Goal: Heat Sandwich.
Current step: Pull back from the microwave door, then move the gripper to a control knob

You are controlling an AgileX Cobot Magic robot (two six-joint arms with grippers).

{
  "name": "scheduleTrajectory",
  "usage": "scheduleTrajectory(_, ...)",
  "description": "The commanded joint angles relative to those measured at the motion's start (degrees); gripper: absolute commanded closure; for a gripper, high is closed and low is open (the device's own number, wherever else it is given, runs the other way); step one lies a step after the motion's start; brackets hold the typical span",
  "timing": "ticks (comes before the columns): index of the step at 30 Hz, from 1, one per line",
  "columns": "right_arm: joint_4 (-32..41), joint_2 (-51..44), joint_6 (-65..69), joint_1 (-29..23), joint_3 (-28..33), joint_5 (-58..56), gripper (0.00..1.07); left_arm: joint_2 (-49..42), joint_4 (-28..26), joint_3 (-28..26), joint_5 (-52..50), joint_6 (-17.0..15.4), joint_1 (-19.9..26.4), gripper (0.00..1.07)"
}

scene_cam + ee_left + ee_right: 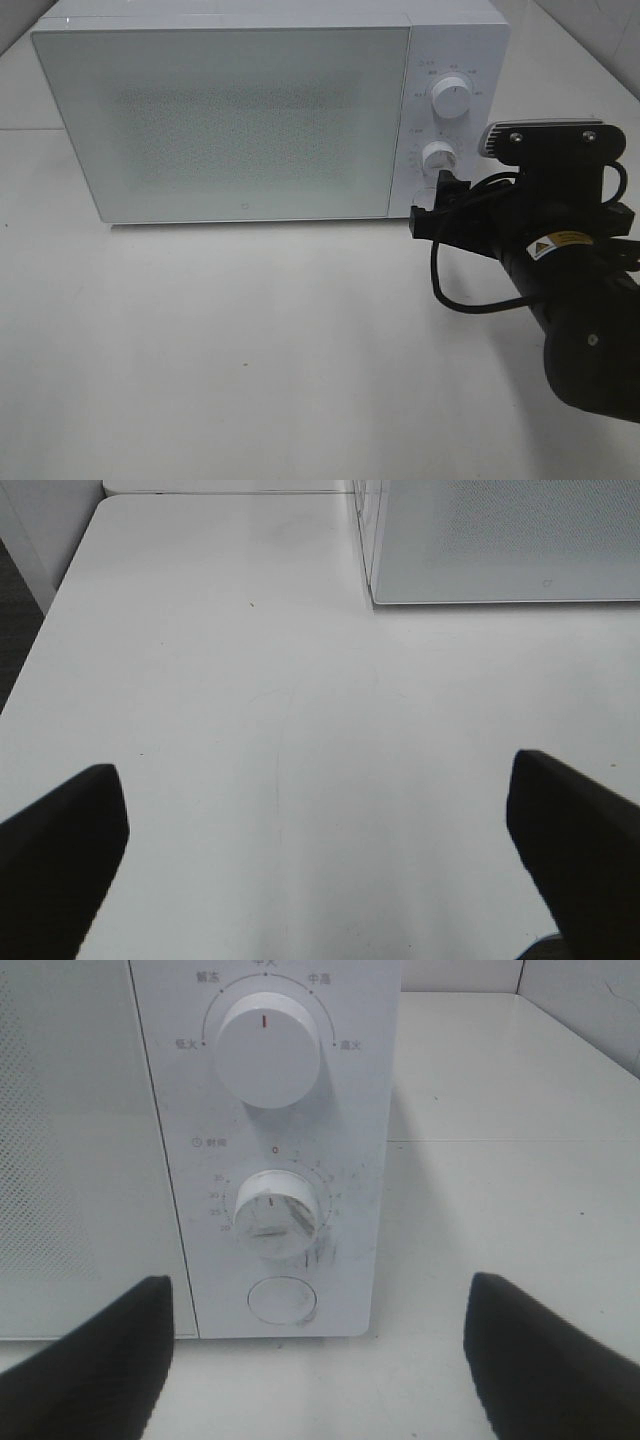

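The sandwich is out of view in all frames. The white microwave (230, 120) stands at the back of the table with its door shut; it also shows in the left wrist view (500, 540). My right gripper (435, 200) is open and empty, just in front of the control panel, below the timer knob (440, 156). In the right wrist view the gripper (320, 1360) faces the timer knob (278, 1215) and the round button (282, 1300), touching neither. My left gripper (320, 855) is open and empty over the bare table, left of the microwave's front.
The power knob (452, 101) sits above the timer knob; it also shows in the right wrist view (268, 1050). The white table (250, 350) stretches in front of the microwave. Its left edge (40, 650) shows in the left wrist view. A black cable (450, 290) loops under the right arm.
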State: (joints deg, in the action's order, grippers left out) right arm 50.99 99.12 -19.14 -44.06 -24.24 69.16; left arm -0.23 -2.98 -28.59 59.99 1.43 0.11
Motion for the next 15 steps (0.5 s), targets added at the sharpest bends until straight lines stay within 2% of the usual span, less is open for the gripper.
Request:
scheduleTrajectory(1, -1.03, 2.01, -0.69, 0.57, -2.23, 6.13, 0.31, -1.60, -0.11, 0.34, -0.57, 0.11, -0.23, 0.09)
scheduleTrajectory(15, -6.82, 9.68, 2.12, 6.65, -10.54, 1.60, 0.31, -1.60, -0.11, 0.34, -0.57, 0.06, -0.23, 0.09)
